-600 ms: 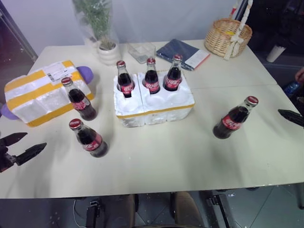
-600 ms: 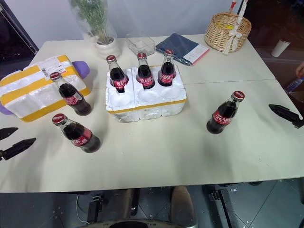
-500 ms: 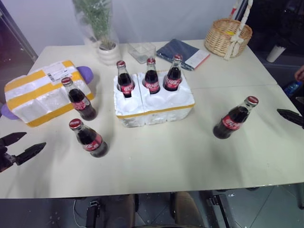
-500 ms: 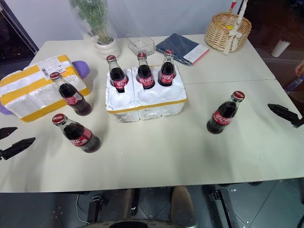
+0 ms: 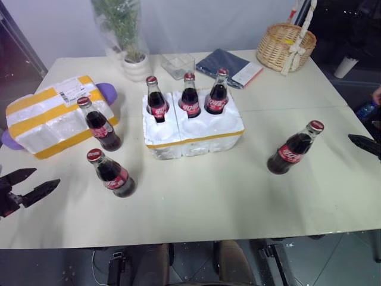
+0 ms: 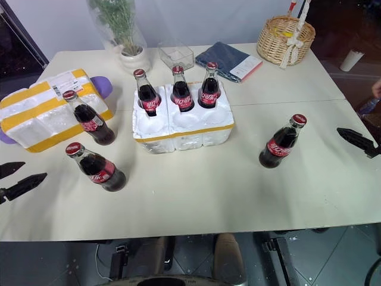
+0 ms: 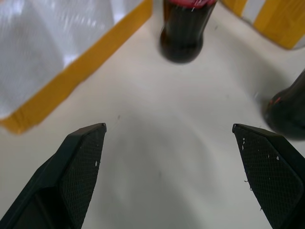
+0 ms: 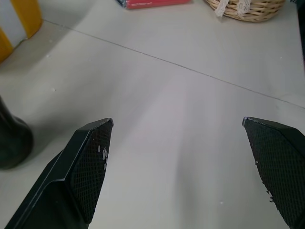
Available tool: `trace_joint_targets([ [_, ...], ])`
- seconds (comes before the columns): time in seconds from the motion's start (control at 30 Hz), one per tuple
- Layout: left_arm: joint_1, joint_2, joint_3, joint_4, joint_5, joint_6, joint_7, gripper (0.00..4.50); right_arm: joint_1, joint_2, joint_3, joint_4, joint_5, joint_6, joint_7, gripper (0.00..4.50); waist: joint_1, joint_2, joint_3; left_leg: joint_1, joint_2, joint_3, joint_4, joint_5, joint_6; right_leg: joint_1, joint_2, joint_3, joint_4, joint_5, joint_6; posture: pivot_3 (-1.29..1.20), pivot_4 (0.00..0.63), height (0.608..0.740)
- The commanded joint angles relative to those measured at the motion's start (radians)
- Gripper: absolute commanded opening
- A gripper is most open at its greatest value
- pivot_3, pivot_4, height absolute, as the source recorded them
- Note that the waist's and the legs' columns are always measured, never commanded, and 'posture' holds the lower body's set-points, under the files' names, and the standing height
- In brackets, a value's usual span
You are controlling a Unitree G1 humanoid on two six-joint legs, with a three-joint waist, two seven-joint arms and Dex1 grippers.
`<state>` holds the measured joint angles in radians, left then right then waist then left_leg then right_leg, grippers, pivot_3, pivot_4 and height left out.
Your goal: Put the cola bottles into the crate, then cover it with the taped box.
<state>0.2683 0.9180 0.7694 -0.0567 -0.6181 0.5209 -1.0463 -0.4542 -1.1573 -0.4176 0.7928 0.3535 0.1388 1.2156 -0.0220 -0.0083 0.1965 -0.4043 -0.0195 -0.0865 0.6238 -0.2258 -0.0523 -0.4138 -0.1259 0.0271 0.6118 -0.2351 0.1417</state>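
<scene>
Beside the left claw (image 5: pixel 28 185), a cola bottle (image 5: pixel 111 174)

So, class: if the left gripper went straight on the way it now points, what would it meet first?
Probably the farther loose cola bottle on the left. The open left gripper points across bare table toward it, though the line could pass between the two bottles; depth is unclear.

A cream table (image 5: pixel 196 196) is seen carrying the crate (image 5: pixel 193 134), taped box (image 5: pixel 50 116), three loose cola bottles (image 5: pixel 111 173), basket (image 5: pixel 286 46), notebook (image 5: pixel 229 65), plant pot (image 5: pixel 136 67), beyond both grippers.
</scene>
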Motion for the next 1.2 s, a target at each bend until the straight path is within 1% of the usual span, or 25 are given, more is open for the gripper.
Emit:
trace_joint_targets([
  [0.03,-0.015,0.047,0.044,-0.083,-0.071,0.036,-0.059,4.44,-0.087,-0.099,0.018,-0.015,0.014,0.046,0.114,4.50,-0.001,0.001,0.001,0.000,0.000,0.000,0.000,0.000,0.000,0.000,0.000,0.000,0.000,0.000,0.000,0.00,0.150,0.737],
  [0.13,-0.019,0.084,0.026,-0.137,-0.110,0.065,-0.122,4.44,-0.204,-0.148,0.076,-0.064,0.045,0.140,0.243,4.50,-0.012,0.002,0.001,0.000,0.000,0.000,-0.001,0.000,0.000,-0.001,0.000,0.000,0.000,0.000,0.000,0.00,0.150,0.737],
  [0.23,-0.019,0.112,-0.014,-0.168,-0.116,0.055,-0.192,4.44,-0.330,-0.176,0.150,-0.153,0.079,0.262,0.371,4.50,-0.023,0.002,0.001,0.000,0.000,0.000,-0.002,0.000,0.000,-0.001,0.000,0.000,0.000,0.000,0.000,0.00,0.150,0.737],
  [0.33,-0.023,0.120,-0.041,-0.183,-0.111,0.027,-0.250,4.44,-0.406,-0.188,0.226,-0.280,0.164,0.365,0.399,4.50,-0.029,0.004,0.002,-0.001,0.001,0.001,-0.003,0.000,0.000,-0.004,0.000,0.000,0.001,0.000,0.000,0.00,0.150,0.737],
  [0.47,-0.020,0.121,-0.072,-0.201,-0.099,0.002,-0.303,4.44,-0.467,-0.200,0.296,-0.475,0.330,0.526,0.399,4.50,-0.030,0.004,0.002,-0.004,0.001,0.001,-0.003,0.000,0.000,-0.010,0.001,0.000,0.003,0.000,0.001,0.00,0.150,0.737],
  [0.57,-0.005,0.111,-0.094,-0.211,-0.077,-0.028,-0.329,4.44,-0.482,-0.197,0.329,-0.585,0.408,0.590,0.399,4.50,-0.024,0.004,0.002,-0.005,0.001,0.001,-0.003,0.000,0.000,-0.010,0.001,0.000,0.003,0.000,0.001,0.00,0.150,0.737],
  [0.7,-0.005,0.084,-0.139,-0.198,-0.035,-0.091,-0.332,4.44,-0.472,-0.186,0.355,-0.646,0.427,0.590,0.399,4.50,-0.018,0.004,0.002,-0.005,0.001,0.001,-0.002,0.000,0.000,-0.010,0.001,0.000,0.003,0.000,0.001,0.00,0.150,0.737],
  [0.83,-0.079,0.041,-0.241,-0.168,0.033,-0.157,-0.260,4.44,-0.480,-0.167,0.352,-0.664,0.443,0.627,0.399,4.50,-0.014,0.004,0.003,-0.006,0.001,0.001,-0.001,0.000,0.000,-0.010,0.001,0.000,0.003,0.000,0.000,0.00,0.150,0.737],
  [1.0,-0.160,-0.066,-0.358,-0.183,0.095,-0.201,-0.128,4.44,-0.442,-0.169,0.328,-0.738,0.480,0.660,0.399,4.50,-0.015,0.004,0.002,-0.006,0.001,0.001,-0.001,0.000,0.000,-0.010,0.001,0.000,0.004,0.003,0.004,0.00,0.150,0.737],
  [1.07,-0.173,-0.096,-0.392,-0.197,0.098,-0.195,-0.097,4.44,-0.447,-0.151,0.314,-0.761,0.485,0.680,0.394,4.50,-0.018,0.004,0.002,-0.006,0.001,0.001,0.000,0.000,0.000,-0.010,0.001,0.000,0.005,0.003,0.005,0.00,0.150,0.737],
  [1.2,-0.176,-0.110,-0.416,-0.209,0.074,-0.172,-0.083,4.44,-0.438,-0.133,0.293,-0.783,0.484,0.699,0.381,4.50,-0.018,0.004,0.002,-0.006,0.001,0.001,0.000,0.000,0.000,-0.010,0.001,0.000,0.006,0.003,0.005,0.00,0.150,0.737],
])
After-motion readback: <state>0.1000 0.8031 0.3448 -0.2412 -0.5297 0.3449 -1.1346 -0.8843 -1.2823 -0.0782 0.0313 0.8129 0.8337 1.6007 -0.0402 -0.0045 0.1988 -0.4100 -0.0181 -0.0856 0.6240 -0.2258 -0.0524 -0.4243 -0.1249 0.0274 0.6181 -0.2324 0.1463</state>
